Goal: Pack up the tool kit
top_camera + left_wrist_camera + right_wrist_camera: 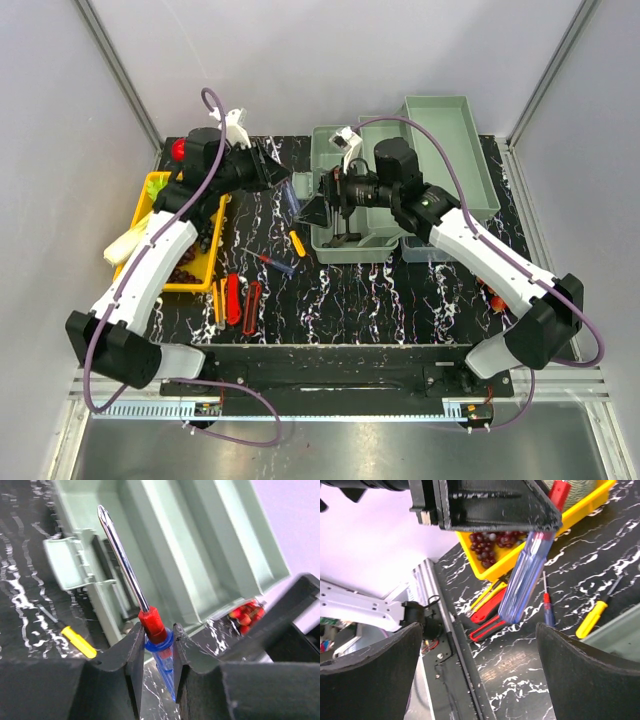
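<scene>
The pale green toolbox [345, 245] lies open in the middle of the table, and its inner tray [455, 150] stands at the back right. My left gripper [159, 640] is shut on a screwdriver [156, 630] with a clear blue handle and red collar. Its steel shaft points up over the toolbox [165, 545]. In the right wrist view the blue handle [525, 575] hangs down from the left gripper [490, 505]. My right gripper [480, 675] is open just beside that handle, with nothing between its fingers. In the top view the two grippers meet at the toolbox's left edge.
Loose tools lie on the black mat: a yellow-handled screwdriver [297, 242], a small blue screwdriver [275, 263] and red-handled tools [233, 298]. A yellow tray [190, 283] of fruit and vegetables stands on the left. Small red fruits [247, 614] lie right of the toolbox.
</scene>
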Robot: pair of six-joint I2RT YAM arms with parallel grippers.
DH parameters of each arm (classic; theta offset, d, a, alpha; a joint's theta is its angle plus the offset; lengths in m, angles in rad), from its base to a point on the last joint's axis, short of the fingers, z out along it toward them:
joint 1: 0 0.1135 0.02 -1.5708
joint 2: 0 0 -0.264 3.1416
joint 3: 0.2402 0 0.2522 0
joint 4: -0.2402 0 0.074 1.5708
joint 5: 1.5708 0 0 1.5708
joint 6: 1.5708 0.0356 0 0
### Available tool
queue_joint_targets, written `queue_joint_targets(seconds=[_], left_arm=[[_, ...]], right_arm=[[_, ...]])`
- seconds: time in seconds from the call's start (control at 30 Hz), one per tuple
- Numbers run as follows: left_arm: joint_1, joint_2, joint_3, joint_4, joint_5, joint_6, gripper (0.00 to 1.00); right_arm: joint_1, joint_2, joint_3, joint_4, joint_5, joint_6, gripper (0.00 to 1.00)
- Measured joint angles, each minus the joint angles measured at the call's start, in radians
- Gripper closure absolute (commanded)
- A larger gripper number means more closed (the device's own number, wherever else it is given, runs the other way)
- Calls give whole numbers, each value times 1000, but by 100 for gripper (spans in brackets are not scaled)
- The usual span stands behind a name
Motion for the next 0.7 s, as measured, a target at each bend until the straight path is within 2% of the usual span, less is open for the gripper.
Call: queue_joint_targets(seconds=[0.2, 0.33, 0.43, 0.5, 0.53, 0.6, 0.7], left_arm=[[-12, -70, -72, 129, 165, -14, 100], [-15, -111, -76, 179, 216, -40, 100], [-15, -141, -77, 218, 246, -64, 100], [-14, -153, -77, 240, 257, -69, 100], [-13, -155, -77, 247, 251, -69, 95], [-5, -152, -77, 264, 251, -83, 68], [-3, -152, -77, 267, 242, -85, 19]], right_arm=[[12, 2, 2, 47, -45, 100, 17], [18, 12, 18, 66, -9, 172, 34], [19, 16, 18, 79, 20, 210, 59], [21, 24, 28, 82, 27, 229, 89], [23, 32, 47, 81, 23, 245, 98], [31, 44, 76, 71, 34, 256, 100], [32, 48, 83, 68, 52, 272, 100]])
